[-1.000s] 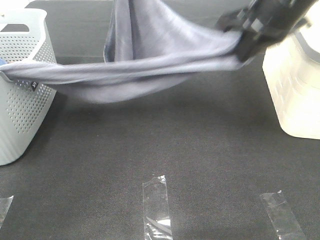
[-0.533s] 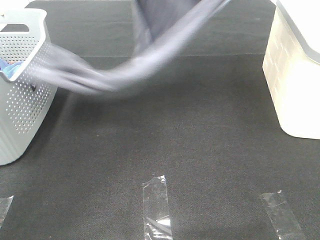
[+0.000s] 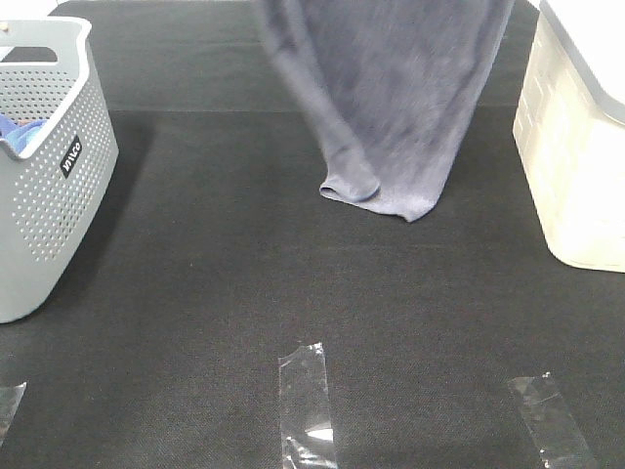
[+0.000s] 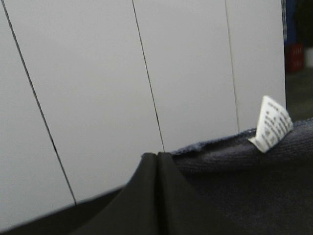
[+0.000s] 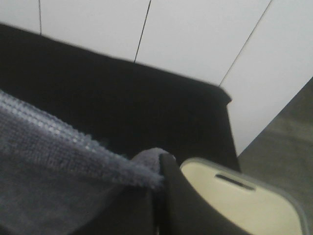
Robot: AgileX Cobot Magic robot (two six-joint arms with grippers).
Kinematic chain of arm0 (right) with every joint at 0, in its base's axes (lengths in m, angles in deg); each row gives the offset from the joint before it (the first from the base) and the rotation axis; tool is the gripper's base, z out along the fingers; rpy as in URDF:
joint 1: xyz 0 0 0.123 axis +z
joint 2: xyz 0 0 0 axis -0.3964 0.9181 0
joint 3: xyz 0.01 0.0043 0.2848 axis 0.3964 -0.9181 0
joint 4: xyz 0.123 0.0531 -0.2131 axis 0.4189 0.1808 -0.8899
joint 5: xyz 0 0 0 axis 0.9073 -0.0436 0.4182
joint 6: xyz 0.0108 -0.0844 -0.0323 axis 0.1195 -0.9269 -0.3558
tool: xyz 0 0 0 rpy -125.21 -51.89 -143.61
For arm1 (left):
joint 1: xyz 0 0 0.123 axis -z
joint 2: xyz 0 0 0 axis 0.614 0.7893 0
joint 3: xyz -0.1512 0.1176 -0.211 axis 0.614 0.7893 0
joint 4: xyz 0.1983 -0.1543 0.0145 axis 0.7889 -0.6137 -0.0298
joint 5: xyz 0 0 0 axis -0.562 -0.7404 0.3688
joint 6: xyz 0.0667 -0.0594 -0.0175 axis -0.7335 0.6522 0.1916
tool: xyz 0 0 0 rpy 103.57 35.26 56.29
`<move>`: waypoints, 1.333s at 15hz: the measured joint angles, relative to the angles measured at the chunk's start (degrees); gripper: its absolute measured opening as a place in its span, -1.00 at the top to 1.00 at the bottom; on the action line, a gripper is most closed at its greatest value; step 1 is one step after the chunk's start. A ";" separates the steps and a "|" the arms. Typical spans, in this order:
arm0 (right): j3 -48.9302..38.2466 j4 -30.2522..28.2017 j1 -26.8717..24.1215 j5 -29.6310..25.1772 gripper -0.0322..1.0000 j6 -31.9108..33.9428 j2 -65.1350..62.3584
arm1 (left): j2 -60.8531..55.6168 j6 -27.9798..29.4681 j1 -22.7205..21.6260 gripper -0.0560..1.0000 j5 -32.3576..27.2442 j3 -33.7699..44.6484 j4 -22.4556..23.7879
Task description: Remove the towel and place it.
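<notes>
The slate-grey towel (image 3: 391, 88) hangs down from above the top edge of the exterior high view. Its folded lower end rests on the black table near the middle back. Neither gripper shows in that view. In the left wrist view my left gripper (image 4: 156, 155) has its black fingers pressed together at the towel's (image 4: 244, 171) hem, beside a white care label (image 4: 270, 123). In the right wrist view my right gripper (image 5: 159, 169) is shut on a corner of the towel (image 5: 49, 147).
A grey perforated basket (image 3: 59, 225) stands at the left with a bright blue cloth (image 3: 15, 132) inside. A cream bin (image 3: 576, 147) stands at the right and also shows in the right wrist view (image 5: 244, 200). Clear tape strips (image 3: 305, 391) lie near the front edge.
The towel's left end has come off the basket and swung right. It was stretched between the basket and the right arm and hangs straight down now. The right arm has left the exterior view.
</notes>
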 joint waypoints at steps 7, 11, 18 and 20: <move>-15.18 19.65 0.00 -17.36 0.94 -4.53 0.00 | 0.00 -0.17 0.00 0.89 -48.07 2.01 -5.90; -29.39 26.41 0.00 -16.79 0.94 -4.53 0.00 | 0.00 1.26 0.00 0.89 -49.68 15.41 -8.65; -37.59 28.36 0.00 -3.15 0.94 -4.93 0.69 | 0.63 1.26 0.00 0.89 -38.73 25.32 -9.80; -37.59 23.32 0.00 8.77 0.94 -4.93 2.23 | 2.12 1.26 0.00 0.89 -25.95 25.32 -6.30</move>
